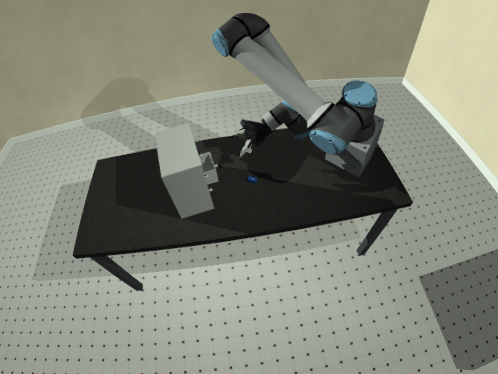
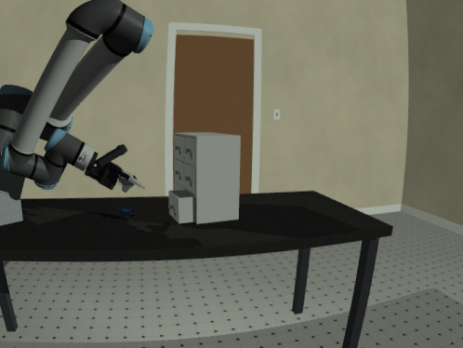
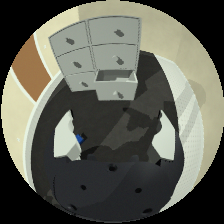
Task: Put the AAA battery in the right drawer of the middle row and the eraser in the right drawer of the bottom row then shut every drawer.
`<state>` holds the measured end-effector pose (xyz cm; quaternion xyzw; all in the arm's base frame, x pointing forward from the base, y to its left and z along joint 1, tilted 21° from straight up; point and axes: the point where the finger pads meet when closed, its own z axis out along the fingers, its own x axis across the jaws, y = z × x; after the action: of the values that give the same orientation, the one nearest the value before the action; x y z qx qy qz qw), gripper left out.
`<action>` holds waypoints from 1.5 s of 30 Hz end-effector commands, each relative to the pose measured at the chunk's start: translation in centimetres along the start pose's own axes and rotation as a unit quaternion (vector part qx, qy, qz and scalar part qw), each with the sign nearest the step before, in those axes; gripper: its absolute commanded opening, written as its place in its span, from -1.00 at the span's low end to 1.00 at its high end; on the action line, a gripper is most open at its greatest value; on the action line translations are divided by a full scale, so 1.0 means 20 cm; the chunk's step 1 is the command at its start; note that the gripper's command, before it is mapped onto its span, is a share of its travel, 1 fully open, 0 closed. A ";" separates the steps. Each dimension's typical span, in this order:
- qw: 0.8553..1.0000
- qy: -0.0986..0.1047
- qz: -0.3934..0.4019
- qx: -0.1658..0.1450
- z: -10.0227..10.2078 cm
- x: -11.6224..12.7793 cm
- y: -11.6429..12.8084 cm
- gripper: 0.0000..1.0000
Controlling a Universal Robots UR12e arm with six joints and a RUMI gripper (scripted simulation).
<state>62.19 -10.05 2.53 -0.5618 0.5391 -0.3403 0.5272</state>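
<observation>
The grey chest [image 1: 185, 170] stands upright on the black table, also in the exterior view [image 2: 209, 177] and the wrist view [image 3: 97, 52]. Its bottom-row right drawer [image 3: 116, 82] [image 2: 181, 207] is pulled partly out; the others are shut. I cannot make out anything inside the open drawer. A small blue object [image 1: 252, 179] [image 2: 126, 212], perhaps the AAA battery, lies on the table between the chest and the arm base. My gripper [image 1: 246, 147] [image 2: 132, 181] hangs open and empty above the table, facing the drawers. In the wrist view the blue object [image 3: 80, 138] shows by the left finger, below my gripper [image 3: 115, 110].
The arm's base block [image 1: 360, 145] sits at the table's right end. A brown door [image 2: 214, 112] is in the wall behind the chest. The chest's open drawer juts toward the gripper.
</observation>
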 end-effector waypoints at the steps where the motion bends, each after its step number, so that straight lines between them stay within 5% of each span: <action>1: 1.000 0.001 0.000 0.007 0.00 0.00 0.00 1.00; 10: 1.000 0.001 0.000 0.009 0.01 -0.01 0.01 1.00; 11: 1.000 0.001 0.000 0.009 0.01 -0.01 0.01 -0.61; 45: 1.000 0.001 0.000 0.009 0.01 -0.01 0.01 -0.61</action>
<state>62.25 -9.88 2.39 -0.5568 0.5370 -0.3452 0.5315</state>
